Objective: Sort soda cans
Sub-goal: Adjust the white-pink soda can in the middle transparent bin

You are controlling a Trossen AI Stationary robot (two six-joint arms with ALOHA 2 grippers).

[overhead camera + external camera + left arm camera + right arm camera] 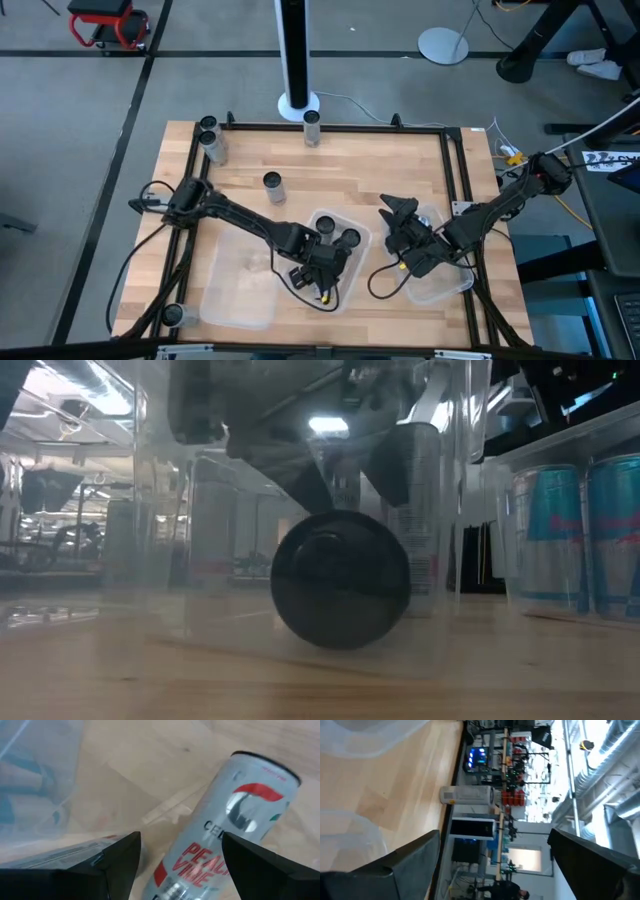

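Observation:
A white soda can [220, 825] with red lettering lies on its side on the floor of the middle clear bin [352, 262]. Its dark end [340, 580] faces the low camera. My left gripper [180, 845] is open just above the can, one finger on each side, and I cannot tell whether they touch it. Two dark-topped cans [338, 234] stand upright in the same bin. Blue-white cans [580, 530] stand in the right bin [440, 285]. My right gripper [400, 212] hovers open over that bin's far end, with nothing between its fingers [415, 860].
Loose cans stand on the table at the far left corner [211, 136], the far middle [312, 125], left of centre [273, 185] and the near left corner [172, 315]. A third clear bin [240, 285] lies left of the middle one. A black frame [330, 126] borders the table.

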